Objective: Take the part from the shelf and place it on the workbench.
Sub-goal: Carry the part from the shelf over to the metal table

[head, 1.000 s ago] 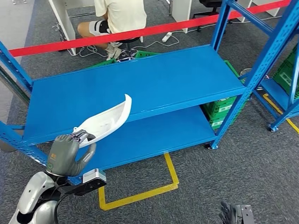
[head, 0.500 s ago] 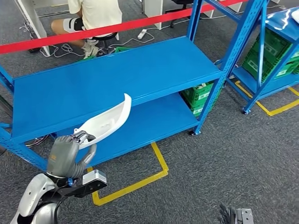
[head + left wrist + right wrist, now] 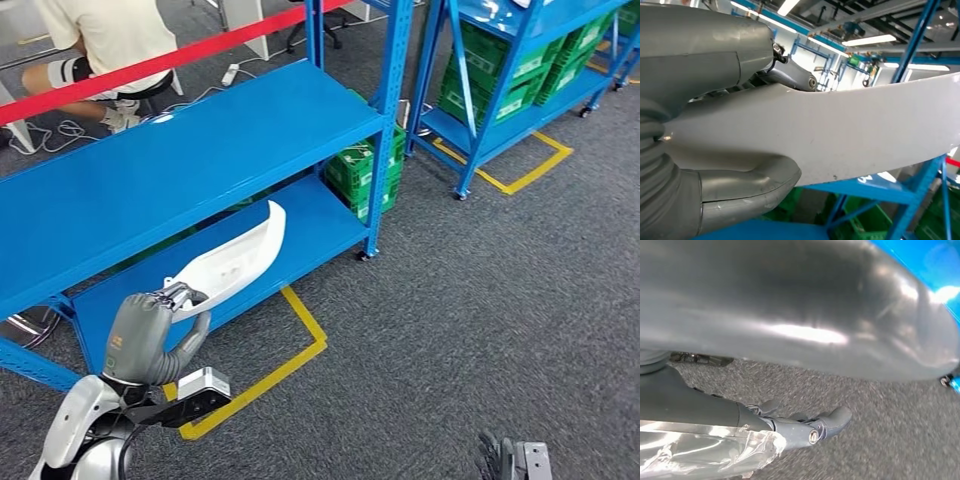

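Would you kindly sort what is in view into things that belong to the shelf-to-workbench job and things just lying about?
Belongs to the job:
- white curved part, gripped at its near end
- left hand, holding that part
- blue shelf, bare on top

Just lying about:
- green crates under the shelves
- yellow floor tape
- red barrier bar
- seated person behind the shelf

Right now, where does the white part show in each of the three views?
Head view: the white part sits left of centre, held at its near end by the left robot hand, in front of the blue shelf.
Left wrist view: the white part spans the picture, gripped by the left robot hand.
Right wrist view: the part is not in it.
Shared landmark: the blue shelf frame behind the part.
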Robot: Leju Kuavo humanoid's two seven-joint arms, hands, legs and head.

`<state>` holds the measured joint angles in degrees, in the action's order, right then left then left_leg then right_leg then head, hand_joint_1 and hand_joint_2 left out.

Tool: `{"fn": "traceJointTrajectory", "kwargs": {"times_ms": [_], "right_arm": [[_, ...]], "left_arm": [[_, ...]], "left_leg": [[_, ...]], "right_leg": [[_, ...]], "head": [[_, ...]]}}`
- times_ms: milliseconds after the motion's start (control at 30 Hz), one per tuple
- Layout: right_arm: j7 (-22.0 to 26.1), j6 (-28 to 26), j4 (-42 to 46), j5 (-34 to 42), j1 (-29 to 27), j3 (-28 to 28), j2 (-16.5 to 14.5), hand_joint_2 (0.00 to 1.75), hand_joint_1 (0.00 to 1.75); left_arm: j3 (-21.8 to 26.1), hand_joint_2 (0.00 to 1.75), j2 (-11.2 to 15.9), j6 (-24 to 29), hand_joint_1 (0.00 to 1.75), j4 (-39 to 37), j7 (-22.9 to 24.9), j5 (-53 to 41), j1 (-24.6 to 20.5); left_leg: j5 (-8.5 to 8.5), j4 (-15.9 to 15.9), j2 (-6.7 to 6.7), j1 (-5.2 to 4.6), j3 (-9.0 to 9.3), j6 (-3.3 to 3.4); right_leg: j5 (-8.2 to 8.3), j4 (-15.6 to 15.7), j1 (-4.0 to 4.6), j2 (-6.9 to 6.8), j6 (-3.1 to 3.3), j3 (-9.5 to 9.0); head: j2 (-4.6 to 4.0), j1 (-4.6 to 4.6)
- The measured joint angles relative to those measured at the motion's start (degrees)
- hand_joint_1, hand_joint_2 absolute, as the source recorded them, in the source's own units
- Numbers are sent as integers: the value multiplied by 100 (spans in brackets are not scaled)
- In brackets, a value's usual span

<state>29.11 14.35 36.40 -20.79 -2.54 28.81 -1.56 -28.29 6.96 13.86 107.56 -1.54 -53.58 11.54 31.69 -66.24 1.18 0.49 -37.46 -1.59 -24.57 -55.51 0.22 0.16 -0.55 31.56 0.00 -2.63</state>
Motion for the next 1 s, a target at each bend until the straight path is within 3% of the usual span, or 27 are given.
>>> {"fn": "traceJointTrajectory", "kwargs": {"times_ms": [33, 67, 100, 167, 233, 267, 300, 367, 433, 500, 567, 600, 633, 700, 733, 767, 867, 933, 1000], "right_arm": [[-1, 8, 4, -9, 5, 7, -7, 0, 0], [-1, 17, 4, -21, 4, 15, -14, 0, 0], [-2, 27, 4, -36, -1, 28, -21, 0, 0], [-2, 45, 4, -62, -3, 63, -31, 0, 0], [4, 63, 7, -95, 12, 95, -41, 0, 0], [12, 71, 8, -115, 20, 105, -44, 0, 0], [20, 75, 8, -136, 22, 119, -45, 0, 0], [36, 81, 5, -161, 2, 161, -46, 0, 0], [46, 85, 0, -186, -14, 198, -54, 0, 0], [58, 89, -8, -213, 13, 207, -61, 0, 0], [68, 90, -23, -227, 39, 208, -62, 0, 0], [70, 89, -33, -229, 41, 209, -63, 0, 0], [72, 89, -40, -232, 42, 212, -63, 0, 0], [81, 88, -50, -235, 61, 215, -66, 0, 0], [88, 87, -52, -236, 77, 216, -70, 0, 0], [95, 86, -57, -237, 90, 216, -75, 0, 0], [103, 83, -82, -237, 81, 234, -80, 0, 0], [104, 80, -92, -237, 81, 248, -80, 0, 0], [107, 75, -97, -237, 110, 254, -82, 0, 0]], "left_arm": [[-3, 175, 3, 7, 175, 0, -9, 31, 4], [-7, 175, 3, 16, 175, 0, -26, 81, 6], [-10, 175, 3, 27, 175, 0, -54, 154, 7], [-14, 175, 1, 41, 175, 0, -148, 365, 5], [-20, 175, -1, 44, 175, -1, -263, 610, 3], [-24, 175, -2, 47, 175, -1, -317, 718, 3], [-26, 175, -2, 49, 175, -2, -367, 815, 3], [-29, 175, -4, 49, 175, -2, -467, 991, -4], [-32, 175, -10, 39, 175, -2, -585, 1185, -12], [-45, 175, -11, 28, 175, -2, -701, 1349, -14], [-72, 175, -6, 22, 175, -2, -772, 1429, -14], [-85, 175, -4, 23, 175, -2, -796, 1450, -14], [-96, 175, -3, 26, 175, -2, -822, 1473, -15], [-110, 175, -3, 39, 175, -2, -884, 1551, -17], [-113, 175, -3, 53, 175, -1, -919, 1602, -19], [-116, 175, -3, 71, 175, -1, -951, 1650, -23], [-130, 175, -6, 115, 175, 0, -1021, 1751, -38], [-137, 175, -9, 139, 175, -1, -1066, 1833, -48], [-144, 175, -10, 164, 175, -2, -1124, 1932, -50]], "left_leg": [[164, -330, -56, -8, -67, 6], [197, -514, -82, -19, -66, 21], [112, -508, -98, -29, 24, 43], [-198, 29, -212, -38, 461, 102], [-260, 788, -484, -29, 972, 163], [-217, 1025, -578, -27, 1112, 179], [-178, 1140, -591, -34, 1165, 194], [-228, 1156, -443, -22, 1121, 230], [-310, 1165, -281, -1, 1070, 297], [-380, 1160, -117, -11, 999, 325], [-437, 1153, 53, -16, 923, 309], [-459, 1149, 131, -14, 894, 294], [-474, 1141, 206, -9, 870, 276], [-480, 1110, 349, -13, 839, 224], [-479, 1089, 411, -25, 829, 192], [-482, 1074, 464, -39, 820, 156], [-482, 1050, 556, -30, 804, 57], [-280, 819, 326, -6, 706, 4], [116, 149, 23, 0, 404, -8]], "right_leg": [[72, -6, 5, 77, 5, 96], [142, -14, 11, 152, 5, 191], [209, -24, 15, 226, 3, 287], [333, -45, 14, 371, -14, 459], [447, -69, 23, 510, -56, 590], [503, -74, 23, 573, -85, 633], [565, -67, 23, 639, -120, 666], [635, -59, 16, 692, -184, 733], [400, -361, 15, 442, -247, 897], [-97, -1156, -14, 121, -319, 1181], [-402, -1775, -57, 23, -377, 1318], [-408, -1767, -76, 1, -396, 1220], [-330, -1514, -92, -37, -411, 989], [-149, -688, -94, -249, -421, 370], [-95, -370, -86, -332, -390, 155], [-83, -210, -74, -378, -343, 57], [-55, -193, -53, -222, -174, 118], [-11, -181, -65, -102, -90, 155], [30, -175, -65, 27, -33, 205]], "head": [[0, -8], [0, -10], [0, -10], [0, -11], [0, -9], [0, -9], [0, -8], [0, -14], [0, 35], [0, 92], [0, 97], [0, 97], [0, 97], [0, 101], [0, 94], [0, 80], [0, 41], [0, 30], [0, 10]]}}
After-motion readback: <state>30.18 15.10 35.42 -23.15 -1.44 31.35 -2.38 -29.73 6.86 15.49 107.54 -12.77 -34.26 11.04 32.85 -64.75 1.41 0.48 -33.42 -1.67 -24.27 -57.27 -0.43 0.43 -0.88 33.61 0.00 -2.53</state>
